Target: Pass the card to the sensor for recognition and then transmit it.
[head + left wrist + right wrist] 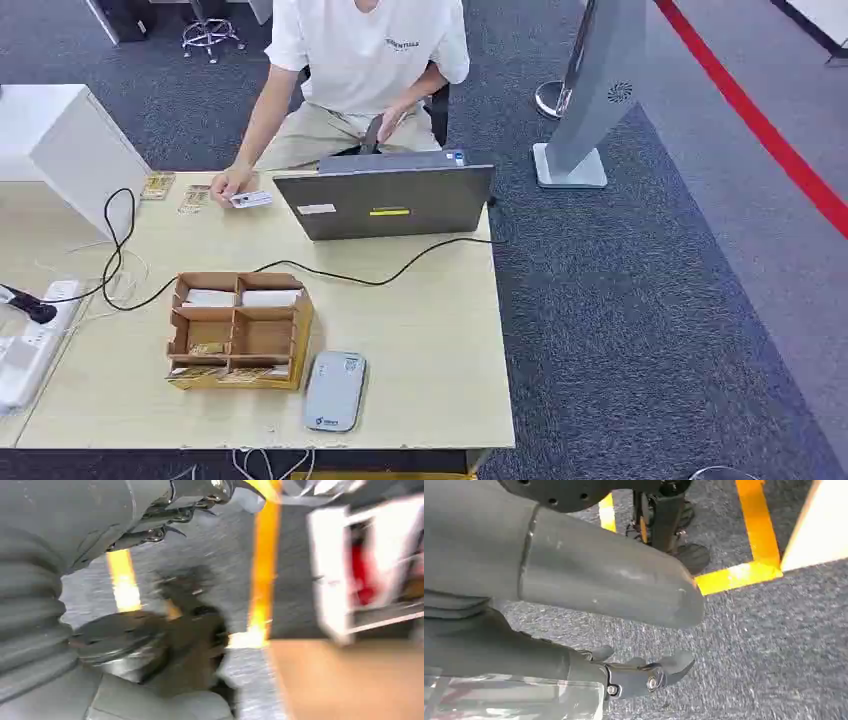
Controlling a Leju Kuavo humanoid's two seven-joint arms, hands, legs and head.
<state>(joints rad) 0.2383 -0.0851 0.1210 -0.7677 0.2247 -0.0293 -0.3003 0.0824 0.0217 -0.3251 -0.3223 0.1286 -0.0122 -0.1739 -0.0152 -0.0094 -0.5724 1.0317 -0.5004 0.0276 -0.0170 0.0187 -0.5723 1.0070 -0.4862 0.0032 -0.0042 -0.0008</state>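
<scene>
- Table [430,330]: a light wooden top, seen from the head view, with a person [360,60] in a white T-shirt seated at its far side (the dark print on the shirt's chest was too small to read)
- Card [250,199]: a small pale card was held tilted in the person's fingertips over the table's far part, just left of the laptop [385,200]
- Laptop: grey lid faced the robot, carrying a white sticker and a yellow strip label, both illegible
- Sensor [335,390]: a flat grey-blue reader with rounded corners lay near the table's front edge, just right of the cardboard organiser [238,330]; small marks at its near corner could not be read
- Cardboard organiser: open compartments, the two far ones holding white items, the near ones holding flat golden items
- Power strip [30,345]: white, at the table's left edge, with a black cable [330,272] running toward the laptop
- Right hand [589,580]: hung over grey carpet and yellow floor tape [739,575], thumb and fingers [649,675] apart, nothing grasped
- Left hand [75,525]: badly blurred; whether it was released or clenched could not be told
</scene>
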